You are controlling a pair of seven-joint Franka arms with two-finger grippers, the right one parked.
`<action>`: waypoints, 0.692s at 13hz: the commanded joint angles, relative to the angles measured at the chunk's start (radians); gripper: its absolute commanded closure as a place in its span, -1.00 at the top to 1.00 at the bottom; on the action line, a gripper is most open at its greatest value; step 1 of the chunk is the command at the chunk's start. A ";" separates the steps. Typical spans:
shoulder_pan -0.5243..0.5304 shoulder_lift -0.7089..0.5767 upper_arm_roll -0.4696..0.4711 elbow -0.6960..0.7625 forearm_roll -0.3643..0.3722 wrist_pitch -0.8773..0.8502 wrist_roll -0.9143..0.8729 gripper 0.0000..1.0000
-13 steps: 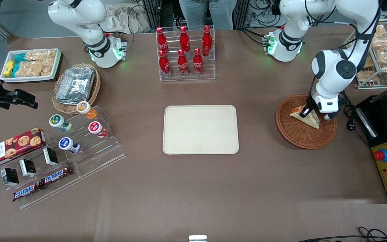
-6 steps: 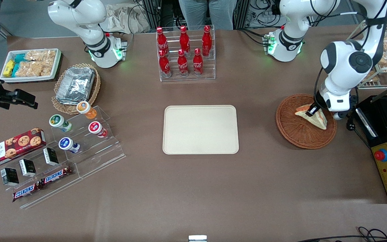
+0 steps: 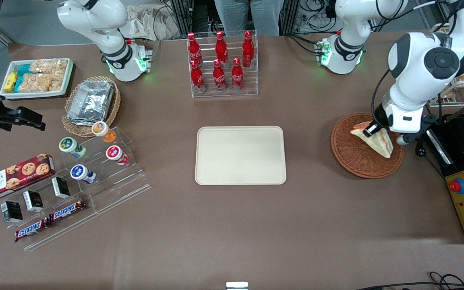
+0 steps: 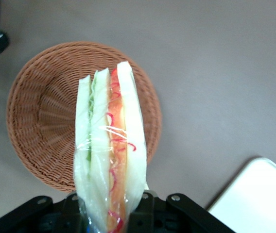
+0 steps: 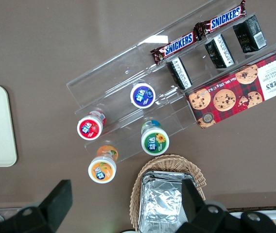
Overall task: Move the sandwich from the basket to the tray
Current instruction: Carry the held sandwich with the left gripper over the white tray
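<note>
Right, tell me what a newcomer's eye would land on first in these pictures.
Probably the sandwich, wrapped in clear film and clamped in the gripper, hanging above the basket at the working arm's end of the table. Next, the bare tray at the table's middle, with the red cola bottles in a clear rack farther from the front camera.

Brown table point(image 3: 232, 225), things spread across it.
You see the tray point(image 3: 240, 155) at centre, the basket point(image 3: 351, 155) toward the working arm's end with the gripper point(image 3: 373, 129) above it, a bottle rack point(image 3: 223, 64), acrylic snack steps point(image 3: 95, 189).
</note>
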State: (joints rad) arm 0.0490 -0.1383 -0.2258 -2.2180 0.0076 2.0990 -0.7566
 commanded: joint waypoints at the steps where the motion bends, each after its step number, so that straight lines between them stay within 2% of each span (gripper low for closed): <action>1: -0.009 0.057 -0.061 0.095 0.002 -0.051 0.061 -1.00; 4: -0.021 0.066 -0.118 0.124 -0.004 -0.057 0.141 -1.00; 6: -0.020 0.078 -0.188 0.145 -0.003 -0.060 0.193 -1.00; 9: -0.021 0.100 -0.219 0.179 -0.003 -0.073 0.226 -1.00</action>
State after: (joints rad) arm 0.0259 -0.0716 -0.4252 -2.0968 0.0062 2.0645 -0.5698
